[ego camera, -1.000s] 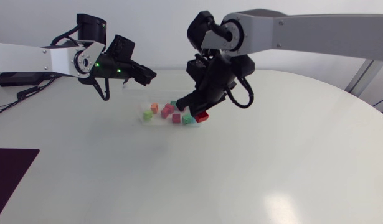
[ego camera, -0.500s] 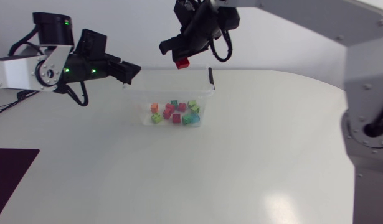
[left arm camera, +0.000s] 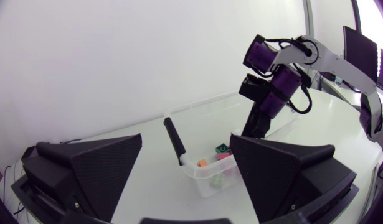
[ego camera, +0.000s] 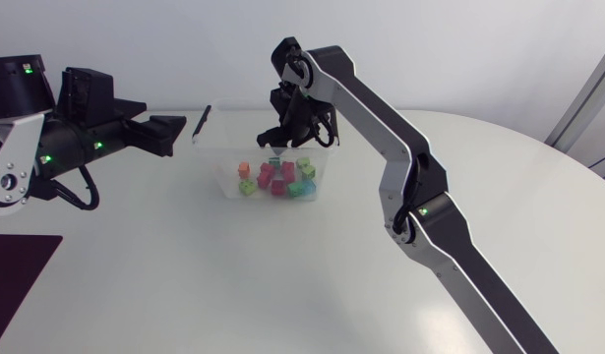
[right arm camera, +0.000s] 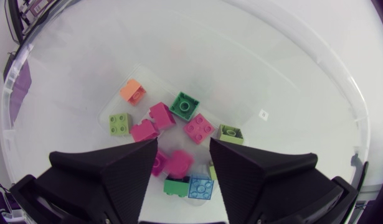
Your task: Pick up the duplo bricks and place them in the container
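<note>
Duplo bricks (right arm camera: 198, 127), judged light, rigid and slick, are best pinched across opposite flat sides; right gripper (right arm camera: 183, 148) and left gripper (left arm camera: 186, 149) are seen wide open, empty.

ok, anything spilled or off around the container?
Nothing stands out. All visible bricks lie inside the container, none on the table around it. The right gripper hangs open and empty above them; the left gripper is open, short of the container.
</note>
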`<control>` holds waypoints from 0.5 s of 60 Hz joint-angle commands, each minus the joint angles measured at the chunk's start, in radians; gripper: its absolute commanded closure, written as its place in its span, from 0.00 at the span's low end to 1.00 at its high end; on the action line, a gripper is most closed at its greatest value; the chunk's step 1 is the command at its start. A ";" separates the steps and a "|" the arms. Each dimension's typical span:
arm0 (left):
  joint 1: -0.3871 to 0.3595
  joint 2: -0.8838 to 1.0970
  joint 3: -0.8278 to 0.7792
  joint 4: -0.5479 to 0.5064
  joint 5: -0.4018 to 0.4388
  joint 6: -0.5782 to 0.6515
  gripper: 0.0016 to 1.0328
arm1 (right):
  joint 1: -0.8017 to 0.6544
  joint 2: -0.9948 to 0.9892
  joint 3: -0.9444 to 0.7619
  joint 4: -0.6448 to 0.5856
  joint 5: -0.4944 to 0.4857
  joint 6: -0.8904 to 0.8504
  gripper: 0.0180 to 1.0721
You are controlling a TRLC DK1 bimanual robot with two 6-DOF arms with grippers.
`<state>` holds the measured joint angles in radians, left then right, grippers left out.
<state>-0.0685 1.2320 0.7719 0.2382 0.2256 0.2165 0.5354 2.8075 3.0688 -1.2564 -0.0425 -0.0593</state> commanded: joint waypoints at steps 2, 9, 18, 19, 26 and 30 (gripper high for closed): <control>-0.013 -0.003 -0.014 0.000 -0.043 -0.009 0.05 | 0.014 -0.141 -0.056 0.031 0.027 0.018 0.09; -0.027 -0.006 0.004 -0.027 -0.062 -0.009 0.05 | 0.023 -0.252 -0.189 0.025 0.046 0.018 0.05; -0.070 -0.023 0.021 -0.093 -0.091 -0.009 0.05 | -0.002 -0.428 -0.387 0.002 0.046 0.015 0.05; -0.071 -0.026 0.021 -0.097 -0.092 -0.008 0.05 | -0.003 -0.453 -0.420 0.000 0.044 0.015 0.05; -0.096 -0.058 0.013 -0.140 -0.152 -0.011 0.05 | -0.012 -0.675 -0.697 -0.017 0.043 0.032 0.05; -0.102 -0.078 0.006 -0.162 -0.181 -0.022 0.05 | -0.037 -0.763 -0.795 -0.015 0.047 0.052 0.05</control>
<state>-0.1593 1.1866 0.7731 0.0925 0.0666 0.2161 0.5217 2.1361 2.3768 -1.2568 -0.0021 -0.0441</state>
